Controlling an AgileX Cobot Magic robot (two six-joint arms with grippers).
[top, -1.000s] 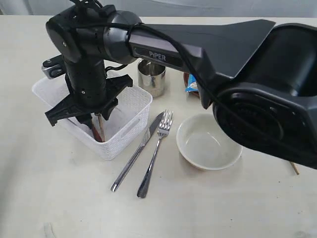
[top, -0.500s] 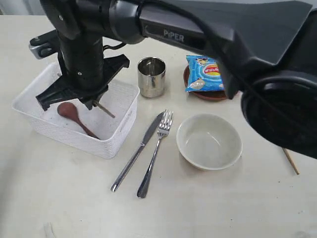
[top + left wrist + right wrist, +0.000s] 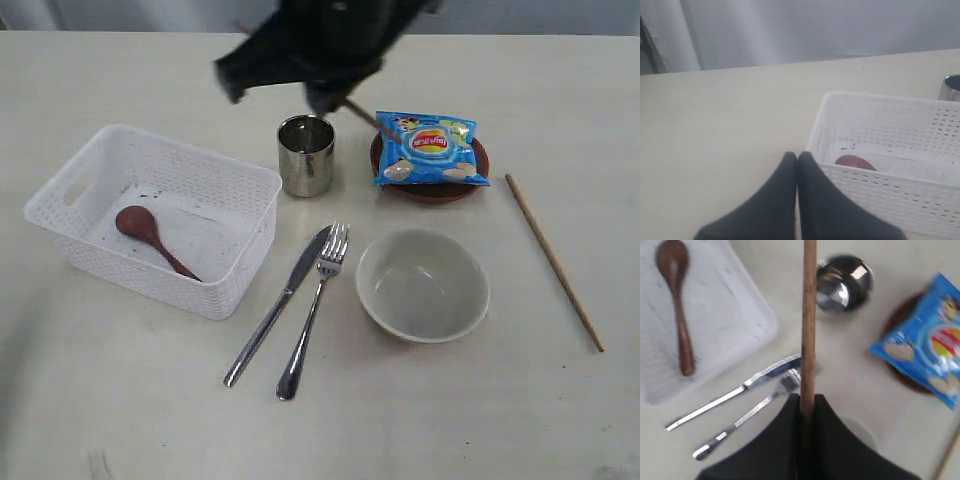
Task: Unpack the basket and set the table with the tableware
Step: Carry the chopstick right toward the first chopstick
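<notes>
Wood in the grip: my right fingers [image 3: 787, 435] are pinched tight on one chopstick [image 3: 809, 315], clamped partway along so the stick juts out on both sides of them. In the exterior view the right arm [image 3: 310, 45] shows only as a dark blur at the far side of the tabletop [image 3: 120, 400], raised above the steel cup [image 3: 305, 153], with one end of the stick poking toward a corner of the chip bag [image 3: 430, 150]. My left fingers [image 3: 789, 177] are pressed together with nothing between them, held well above the tabletop, short of the white basket [image 3: 160, 280]. The basket sits at the left, and the red-brown spoon [image 3: 150, 235] lies flat on its floor. The knife [image 3: 280, 305] and fork [image 3: 315, 305] lie side by side, close together at their far ends, between the basket and the cream bowl [image 3: 422, 285]; the knife tip is near the basket's corner. The brown plate [image 3: 430, 192] lies beyond the bowl, under the bag. A second chopstick [image 3: 553, 260] lies slanted at the right, well apart from the bowl. Bare tabletop runs along the near edge, and more lies between the bowl and that chopstick.
</notes>
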